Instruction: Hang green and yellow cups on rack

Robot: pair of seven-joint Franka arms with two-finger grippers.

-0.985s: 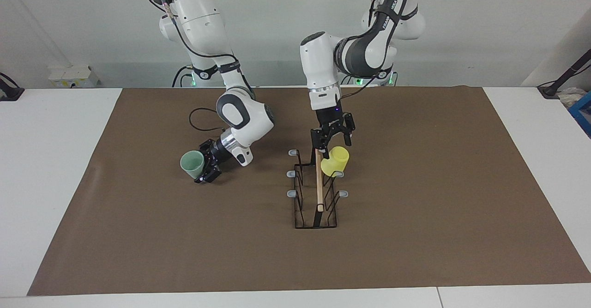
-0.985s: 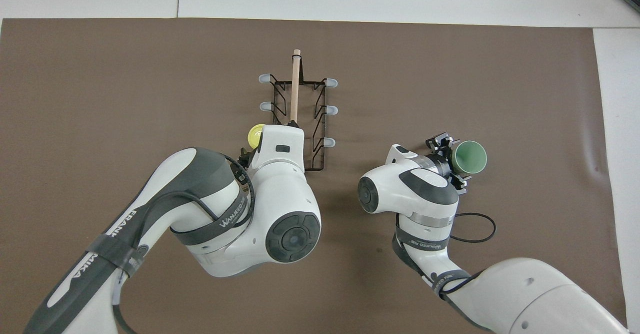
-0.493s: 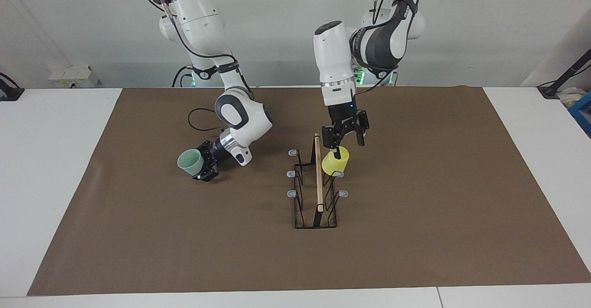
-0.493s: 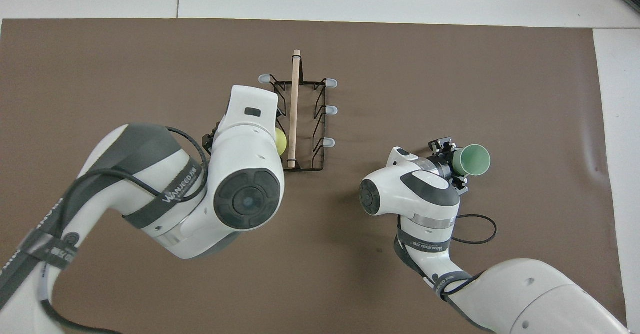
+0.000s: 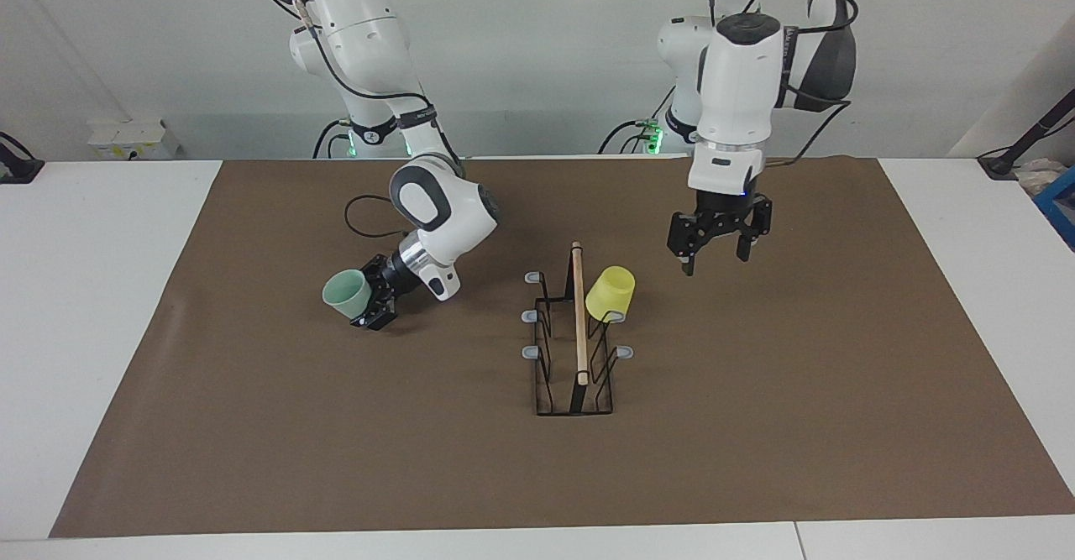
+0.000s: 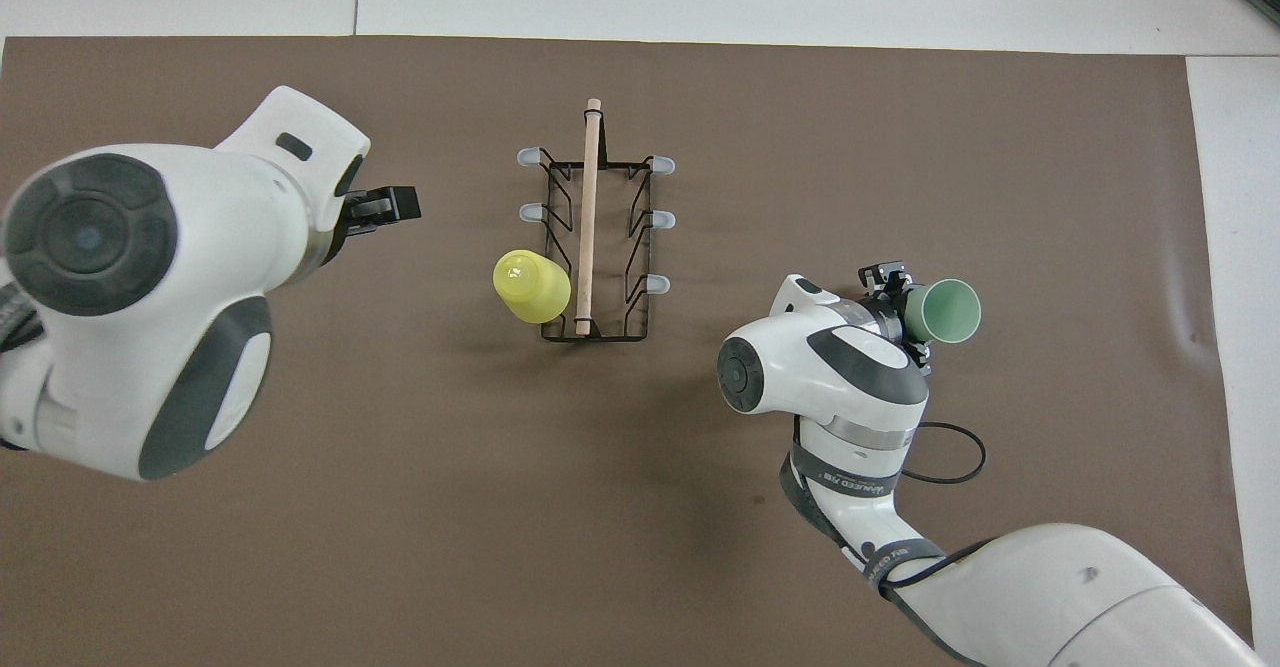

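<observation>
The yellow cup [image 5: 610, 293] hangs mouth-down on the rack [image 5: 574, 350] at mid-desk. The right claw [image 5: 370, 295], clenched on the green cup [image 5: 346, 294], should lift it and tip it over a free prong. The left claw [image 5: 715, 251] is moving away from the rack, released.

We are in a robotics lab, not a home or kitchen: two white industrial arms [image 5: 437, 207] [image 5: 739, 98] stand bolted at one edge of a long white table [image 5: 101, 291], with loose black cables [image 5: 369, 216] trailing from them and green status lights glowing at their bases. A plain brown mat [image 5: 756, 417] covers most of the table, the wall [image 5: 537, 56] is bare and pale, and a power strip [image 5: 134, 138] sits at one corner.
</observation>
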